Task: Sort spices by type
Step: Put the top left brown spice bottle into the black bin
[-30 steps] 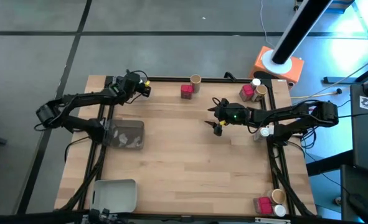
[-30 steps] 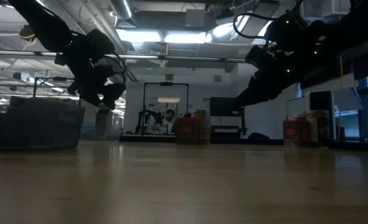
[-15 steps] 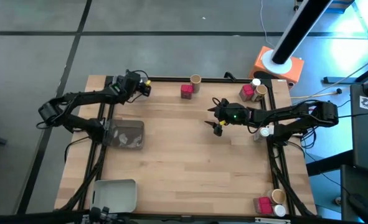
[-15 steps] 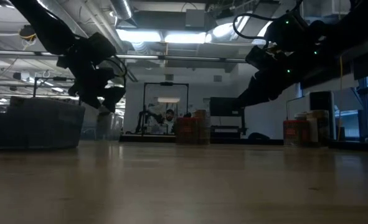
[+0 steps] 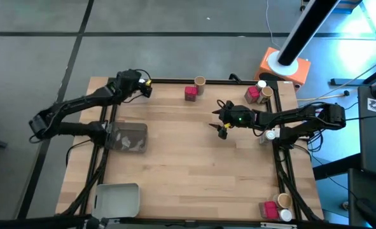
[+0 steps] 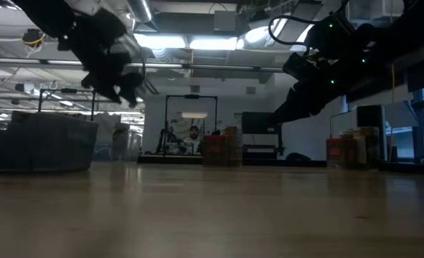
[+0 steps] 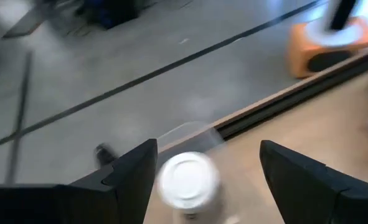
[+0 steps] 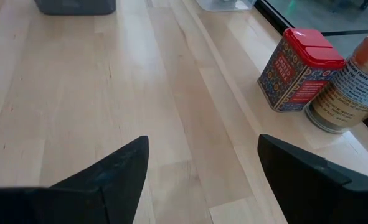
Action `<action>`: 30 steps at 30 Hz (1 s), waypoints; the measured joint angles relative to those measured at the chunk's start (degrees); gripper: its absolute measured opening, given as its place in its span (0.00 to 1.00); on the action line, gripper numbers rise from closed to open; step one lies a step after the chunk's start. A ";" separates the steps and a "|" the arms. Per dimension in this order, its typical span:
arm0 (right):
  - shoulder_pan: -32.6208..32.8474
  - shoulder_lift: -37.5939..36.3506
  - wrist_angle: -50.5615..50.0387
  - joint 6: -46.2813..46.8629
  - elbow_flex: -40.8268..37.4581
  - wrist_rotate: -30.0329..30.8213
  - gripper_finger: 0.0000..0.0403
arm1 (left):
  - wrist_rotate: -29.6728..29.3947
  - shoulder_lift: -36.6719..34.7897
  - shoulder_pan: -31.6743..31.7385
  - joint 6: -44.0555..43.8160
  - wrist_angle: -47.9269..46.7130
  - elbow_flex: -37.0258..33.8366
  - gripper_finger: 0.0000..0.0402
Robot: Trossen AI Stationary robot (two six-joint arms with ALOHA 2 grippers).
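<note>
My left gripper (image 5: 144, 88) hangs open over the table's far-left corner. In its wrist view a white-lidded jar (image 7: 188, 180) stands in a clear tray between the spread fingers, touching neither. My right gripper (image 5: 222, 129) hovers open above the table's middle right. A red box (image 5: 191, 93) and a tan-lidded jar (image 5: 200, 81) stand at the far edge. A red box (image 5: 252, 94), a tan-lidded jar (image 5: 266, 93) and a white-lidded jar (image 5: 261, 83) stand at the far-right corner. Three more (image 5: 277, 208) stand at the near-right corner.
A clear tray (image 5: 129, 137) lies near the left edge and a grey tray (image 5: 118, 198) at the near-left corner. Another white-lidded jar (image 5: 271, 134) stands by the right edge. The right wrist view shows a red tin (image 8: 299, 68) beside a jar (image 8: 352, 87). Bare wood fills the middle.
My left gripper has risen and drawn slightly toward the far-left corner, while that arm's elbow has swung out toward the table's left. My right arm has kept still.
</note>
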 joint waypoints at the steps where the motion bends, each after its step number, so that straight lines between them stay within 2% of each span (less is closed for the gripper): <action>1: 0.00 0.02 0.00 0.00 0.00 0.00 0.75 | 1.46 -1.21 -1.03 0.30 -0.07 0.00 0.66; 6: 0.00 0.01 0.41 0.00 0.00 0.00 0.75 | 10.72 -6.00 -7.23 1.44 0.06 0.00 0.66; 10: 0.00 0.02 0.44 0.00 0.00 0.00 0.75 | 14.96 -6.70 -13.40 1.45 0.33 0.00 0.66; 20: 0.00 0.00 2.23 0.08 0.00 0.00 0.75 | 15.27 -1.28 -27.84 0.43 2.41 0.00 0.66; 30: -0.18 0.00 2.45 0.04 1.63 2.03 0.75 | 15.25 7.60 -33.51 -0.10 4.92 0.00 0.66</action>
